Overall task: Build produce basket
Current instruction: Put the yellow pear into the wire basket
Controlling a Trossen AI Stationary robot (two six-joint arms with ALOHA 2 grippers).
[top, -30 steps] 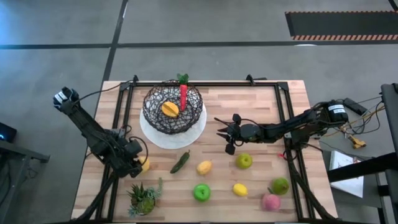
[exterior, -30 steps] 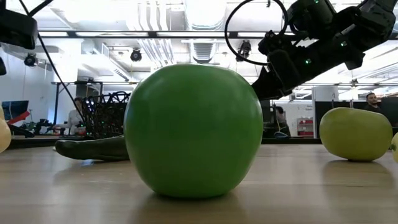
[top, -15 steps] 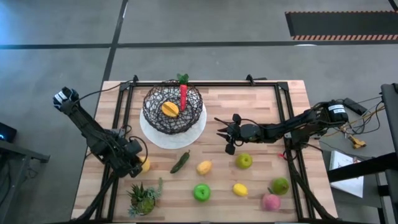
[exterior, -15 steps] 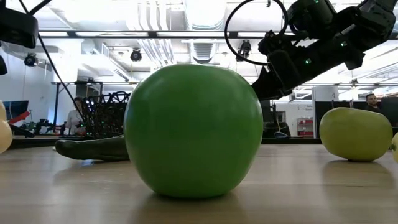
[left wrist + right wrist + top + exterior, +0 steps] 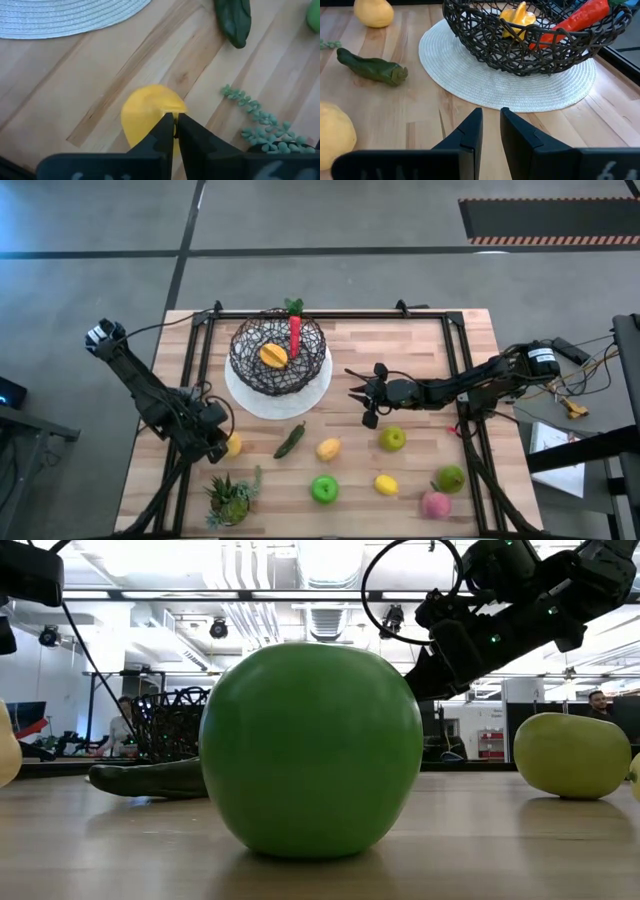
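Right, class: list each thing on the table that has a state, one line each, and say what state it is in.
Basket: upright on the white mat, holding an orange piece and a red pepper.
Left hand: shut, fingertips over a yellow fruit.
Right hand: nearly shut, empty, near the mat.
Green pepper: lying on the table.
Green apple: loose on the table.
Potted plant: upright.

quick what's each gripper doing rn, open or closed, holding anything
Left gripper: shut, fingers nearly together over the yellow fruit; a real hold cannot be told.
Right gripper: nearly closed, holding nothing, near the white mat.
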